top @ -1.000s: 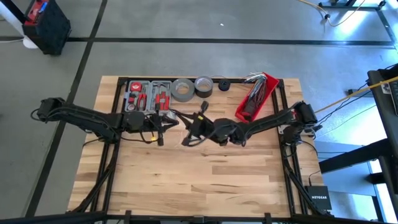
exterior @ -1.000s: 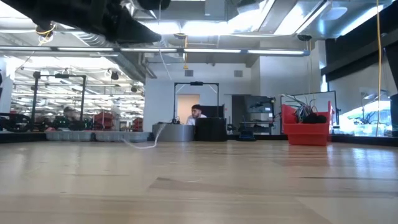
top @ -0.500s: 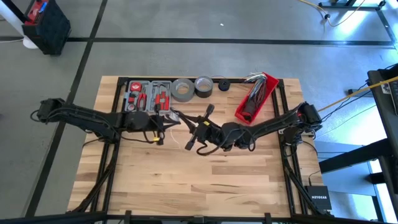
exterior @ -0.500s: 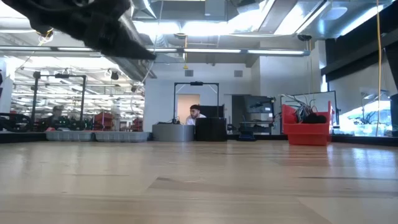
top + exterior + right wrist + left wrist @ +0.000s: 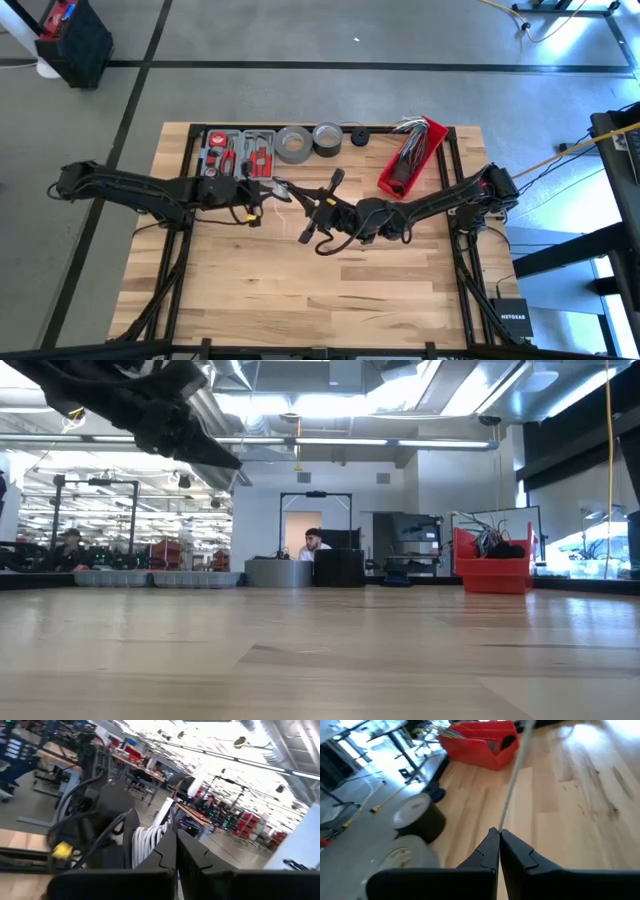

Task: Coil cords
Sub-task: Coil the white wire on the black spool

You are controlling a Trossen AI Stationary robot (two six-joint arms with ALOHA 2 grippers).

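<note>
Both arms meet over the middle of the table (image 5: pixel 300 300), and the white cord (image 5: pixel 512 780) is strung between them. In the left wrist view the left gripper (image 5: pixel 498 836) has its fingers clenched on the cord, which rises taut from the fingertips and runs off toward the red bin (image 5: pixel 480 742). From above, the left gripper (image 5: pixel 262 192) sits just beside the tool tray (image 5: pixel 238 155); the right gripper (image 5: pixel 318 228) is near it, toward the table's centre. Its wrist view shows fingers pressed together, with several white turns of cord (image 5: pixel 145 845) bunched right behind the tips, though whether they pinch the strand itself is hard to tell.

This cord looks featherweight and limp, string-thin, probably slick enough to slide through a loose pinch. It likely holds no shape, so the loops want tension, or they may spill. The best hold is probably a firm nip close to the loops, not far down the loose run.
</note>
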